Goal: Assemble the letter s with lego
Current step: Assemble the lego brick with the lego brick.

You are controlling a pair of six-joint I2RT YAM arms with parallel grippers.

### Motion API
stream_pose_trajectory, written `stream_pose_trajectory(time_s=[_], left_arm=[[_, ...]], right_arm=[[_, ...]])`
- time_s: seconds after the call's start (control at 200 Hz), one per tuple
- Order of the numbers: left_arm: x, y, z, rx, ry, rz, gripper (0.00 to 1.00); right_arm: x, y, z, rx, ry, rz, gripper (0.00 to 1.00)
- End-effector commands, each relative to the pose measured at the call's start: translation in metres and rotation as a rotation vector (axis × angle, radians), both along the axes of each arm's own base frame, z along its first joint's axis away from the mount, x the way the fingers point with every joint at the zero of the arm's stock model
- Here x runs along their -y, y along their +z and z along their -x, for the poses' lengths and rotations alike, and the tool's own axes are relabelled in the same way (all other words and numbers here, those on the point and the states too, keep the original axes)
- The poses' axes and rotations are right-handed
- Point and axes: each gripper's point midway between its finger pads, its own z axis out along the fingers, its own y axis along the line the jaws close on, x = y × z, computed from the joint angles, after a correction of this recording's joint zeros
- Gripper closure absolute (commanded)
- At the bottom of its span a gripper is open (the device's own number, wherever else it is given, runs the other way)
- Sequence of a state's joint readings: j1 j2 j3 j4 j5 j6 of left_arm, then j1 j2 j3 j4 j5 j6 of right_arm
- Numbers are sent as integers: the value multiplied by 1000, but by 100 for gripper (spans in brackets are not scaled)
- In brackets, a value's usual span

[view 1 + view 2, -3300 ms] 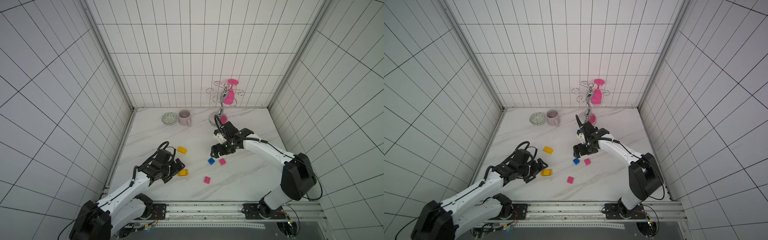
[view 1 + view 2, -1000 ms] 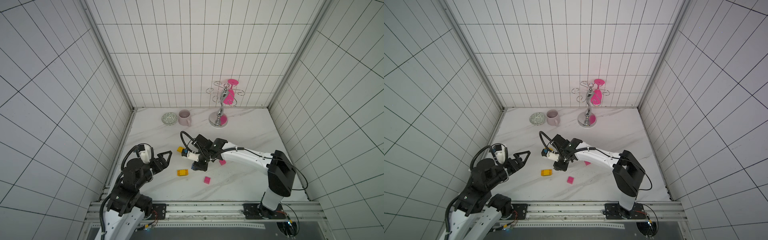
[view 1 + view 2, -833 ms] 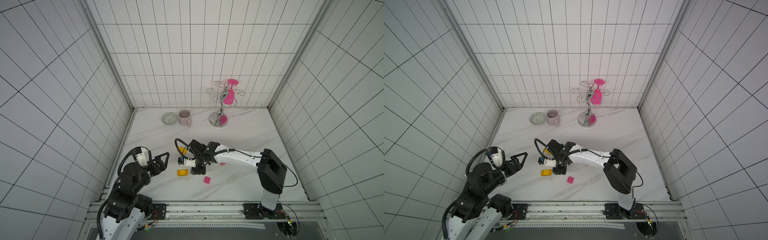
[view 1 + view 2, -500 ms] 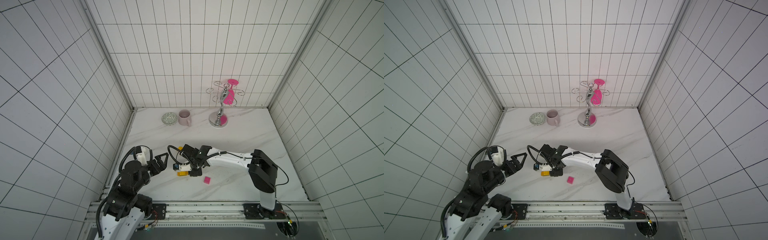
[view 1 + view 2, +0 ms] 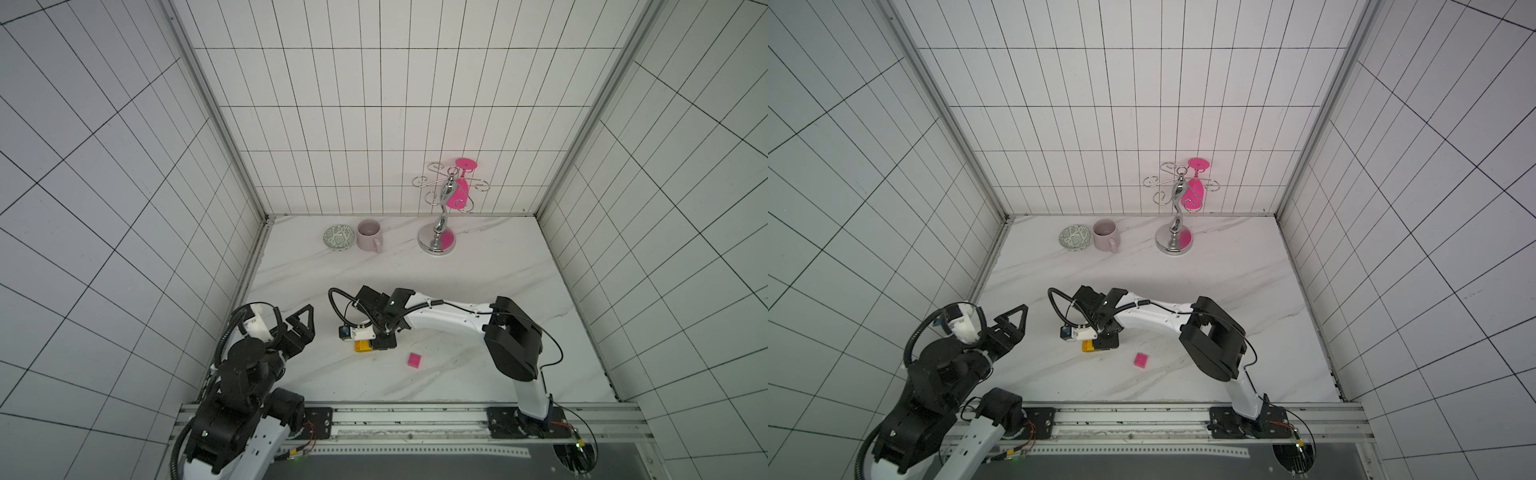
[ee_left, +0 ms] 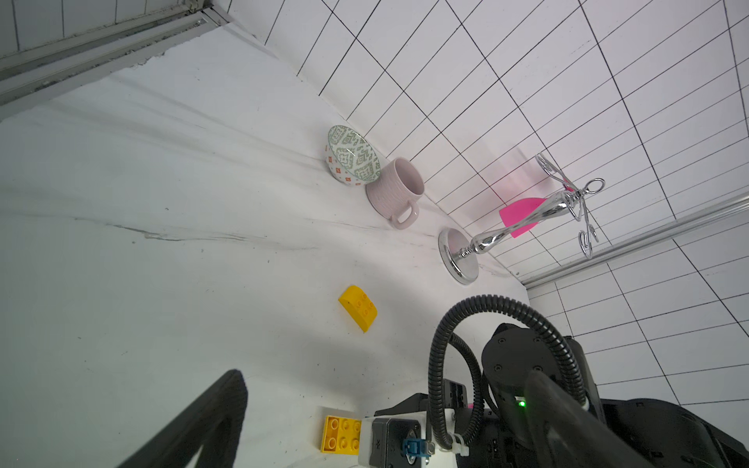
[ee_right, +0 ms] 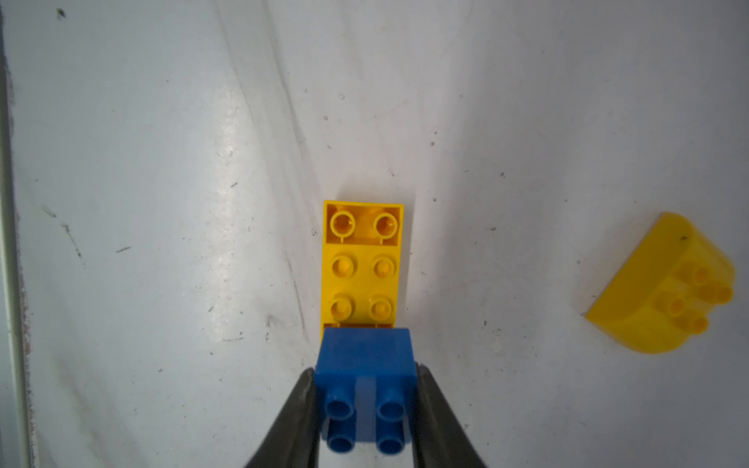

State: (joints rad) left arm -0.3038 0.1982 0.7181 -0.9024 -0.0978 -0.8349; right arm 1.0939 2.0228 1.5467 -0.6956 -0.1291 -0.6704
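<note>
**White-tiled booth: blue brick held at the end of a yellow one**

White tiled walls (image 5: pixel 374 104) close in a marble tabletop (image 5: pixel 457 270) on three sides. The right arm (image 5: pixel 449 322) reaches low across the middle. The left arm (image 5: pixel 249 365) is folded back at the near corner, out of the way, and its left hand (image 5: pixel 305 328) hangs spread wide and holds nothing.

Along the back wall stand a chrome stand (image 5: pixel 441 224) with a pink glass (image 5: pixel 457 193) hung on it, a mug (image 5: pixel 370 241) and a patterned bowl (image 5: pixel 338 237). None of them belongs to the build.

The letter s is not made yet, and the bricks lie apart. The right hand (image 7: pixel 367 377) pinches the blue brick (image 7: pixel 367 356) by its two sides, which leaves the underside free to press down. It holds the brick at the near end of the flat yellow brick (image 7: pixel 362 263), which lies studs up, so this looks like the first joint. I cannot tell whether the two are already seated together.

In both top views the hand covers the blue brick and only a corner of the flat yellow brick shows, so only the right wrist view shows the grip. The curved yellow brick (image 6: pixel 358 308) also shows only in the wrist views. One pink brick (image 5: pixel 414 360) lies loose nearby, and I cannot make out a second.
</note>
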Motion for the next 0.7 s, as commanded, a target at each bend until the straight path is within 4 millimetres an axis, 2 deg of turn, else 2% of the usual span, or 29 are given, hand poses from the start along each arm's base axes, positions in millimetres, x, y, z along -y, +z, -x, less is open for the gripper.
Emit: stream_pose_trajectory(time_s=[0.0,0.695], left_arm=[[-10,1,4,-5,50,3,1],[-9,-2,8,-7,45,18,1]], right_arm=[[-11,9,7,-34,40,-27,78],[-7,-12,6,-67,29,61,78]])
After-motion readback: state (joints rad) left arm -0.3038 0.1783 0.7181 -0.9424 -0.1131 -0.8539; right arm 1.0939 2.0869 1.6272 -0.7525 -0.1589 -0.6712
